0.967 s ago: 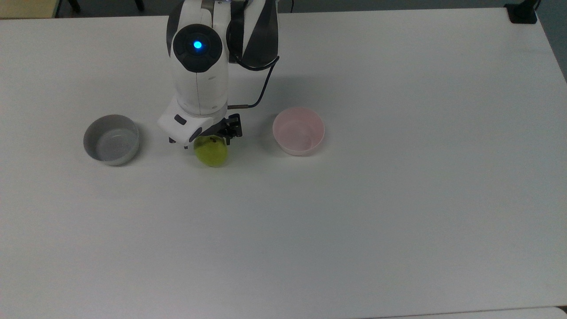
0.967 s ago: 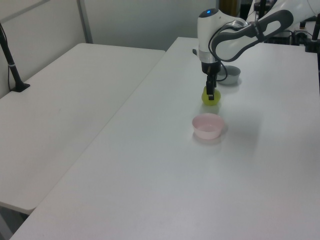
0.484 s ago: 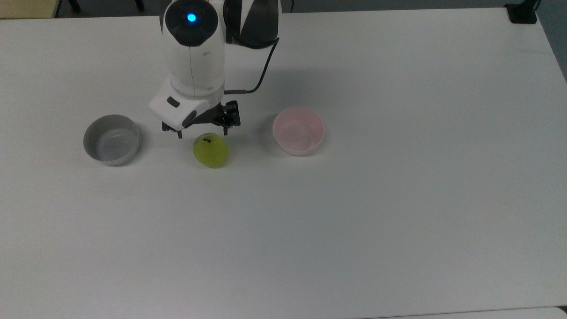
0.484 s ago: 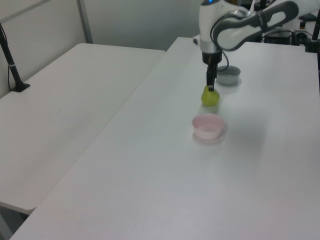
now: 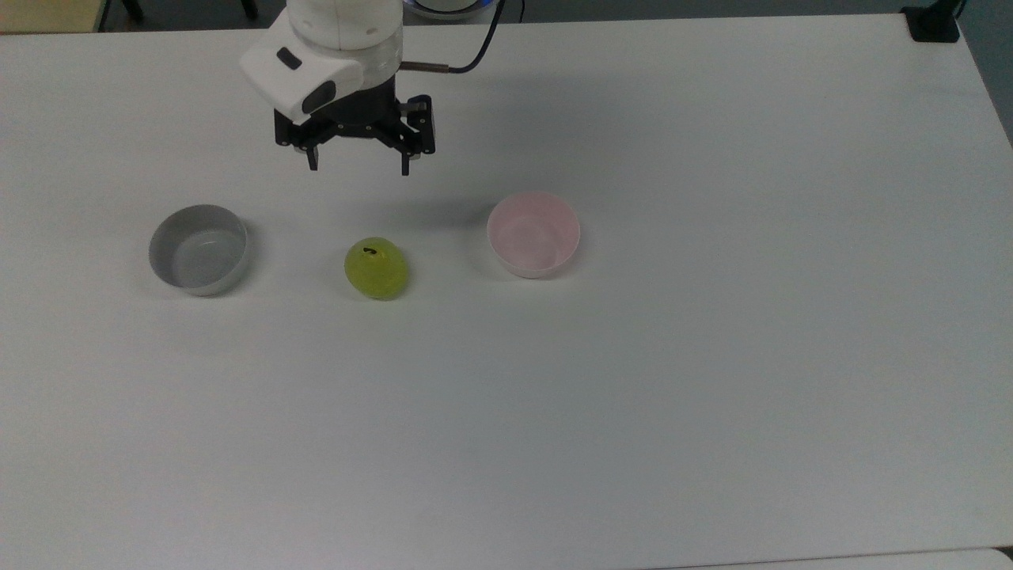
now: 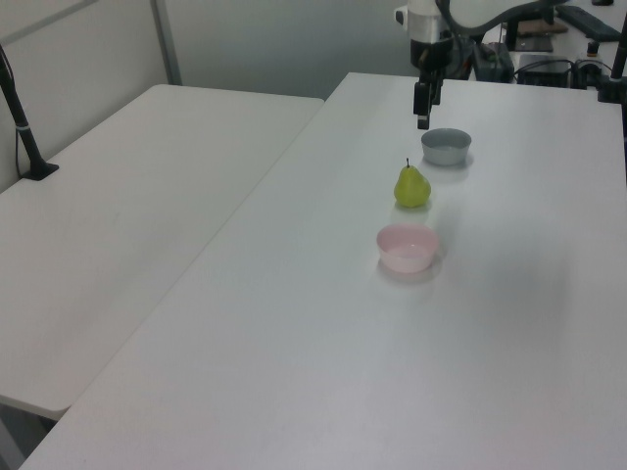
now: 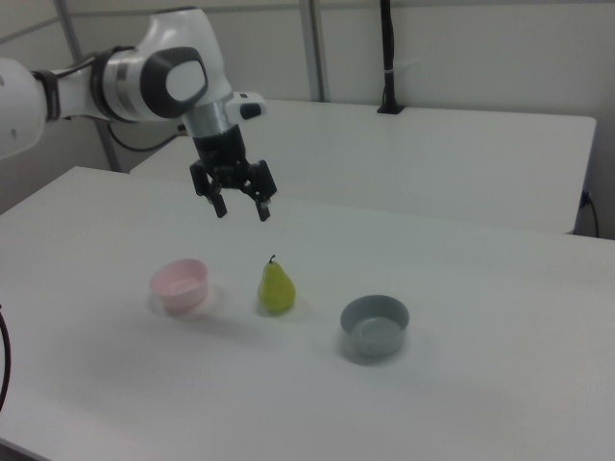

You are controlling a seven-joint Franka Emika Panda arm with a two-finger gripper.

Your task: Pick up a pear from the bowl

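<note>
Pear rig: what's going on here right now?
The gripper is open, empty and raised above the table. The pear stands upright on the table between the pink bowl and the grey bowl, touching neither. Both bowls look empty, so the pear is already out of the bowl and nothing is being held.

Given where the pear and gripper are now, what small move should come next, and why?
Probably none beyond holding or retreating: the pear stands upright on the table between the pink bowl and the grey bowl, both empty, while the gripper hangs open above and apart from it.
</note>
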